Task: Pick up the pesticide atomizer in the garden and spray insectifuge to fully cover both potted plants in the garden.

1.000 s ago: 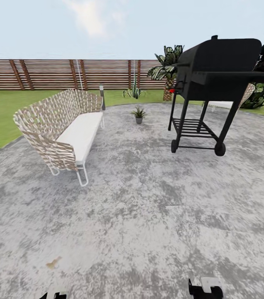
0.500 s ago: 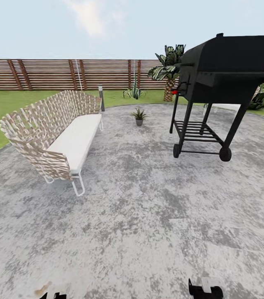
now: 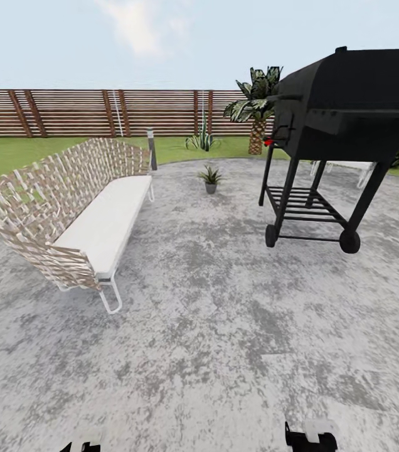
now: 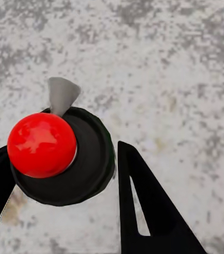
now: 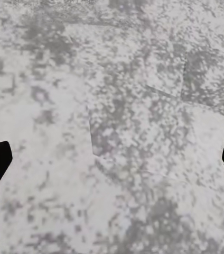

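My left gripper (image 4: 64, 166) is shut on the pesticide atomizer (image 4: 83, 159), a round black bottle seen from above with a red ball on top and a grey nozzle, held over the grey patio. One potted plant (image 3: 211, 177), a low green rosette in a small grey pot, stands far ahead on the patio between the sofa and the grill. My right gripper (image 5: 112, 159) is open, its black fingertips far apart with only patio stone between them. Both grippers' tips peek in at the near edge of the head view, left (image 3: 80, 447) and right (image 3: 310, 437).
A woven sofa (image 3: 74, 213) with a white cushion stands at the left. A black wheeled grill (image 3: 344, 119) stands at the right. Behind lie a bollard lamp (image 3: 152, 149), a spiky agave (image 3: 202, 139), a palm (image 3: 256, 107), lawn and the slatted fence (image 3: 99, 112).
The whole head view has shifted: the camera has moved forward over the patio, so sofa and grill look larger and nearer. The potted plant stays where it was.
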Available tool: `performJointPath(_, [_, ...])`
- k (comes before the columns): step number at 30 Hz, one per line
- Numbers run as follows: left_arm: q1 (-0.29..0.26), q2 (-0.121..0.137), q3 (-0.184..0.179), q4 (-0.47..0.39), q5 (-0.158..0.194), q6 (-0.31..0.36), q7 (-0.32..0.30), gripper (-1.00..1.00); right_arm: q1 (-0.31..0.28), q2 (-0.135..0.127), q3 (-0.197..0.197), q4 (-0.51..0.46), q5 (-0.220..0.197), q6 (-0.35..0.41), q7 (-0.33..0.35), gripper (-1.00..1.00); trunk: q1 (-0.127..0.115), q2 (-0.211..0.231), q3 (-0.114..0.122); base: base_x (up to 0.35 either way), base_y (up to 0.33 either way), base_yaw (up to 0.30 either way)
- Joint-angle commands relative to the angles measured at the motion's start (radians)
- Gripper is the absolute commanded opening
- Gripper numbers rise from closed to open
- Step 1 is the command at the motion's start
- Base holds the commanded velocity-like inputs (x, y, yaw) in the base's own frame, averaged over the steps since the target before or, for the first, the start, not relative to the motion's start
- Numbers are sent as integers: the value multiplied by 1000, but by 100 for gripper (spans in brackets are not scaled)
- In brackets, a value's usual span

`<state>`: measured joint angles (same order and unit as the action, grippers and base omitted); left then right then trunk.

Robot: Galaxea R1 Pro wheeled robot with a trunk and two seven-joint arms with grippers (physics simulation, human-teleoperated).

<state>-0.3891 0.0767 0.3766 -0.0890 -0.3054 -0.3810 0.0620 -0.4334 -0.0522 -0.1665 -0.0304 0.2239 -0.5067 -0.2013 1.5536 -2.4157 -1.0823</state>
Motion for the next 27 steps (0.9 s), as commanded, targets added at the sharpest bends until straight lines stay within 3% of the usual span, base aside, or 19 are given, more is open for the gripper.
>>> performJointPath(1, [-1, 0, 4, 2, -11, -4, 6, -100, -1, 0, -7, 1, 11, -3, -4, 100, 0, 0, -1, 338, 0, 0])
performJointPath(27, [-1, 0, 4, 2, -11, -4, 5, -100, -1, 0, -7, 1, 11, -3, -4, 100, 0, 0, -1, 338, 0, 0])
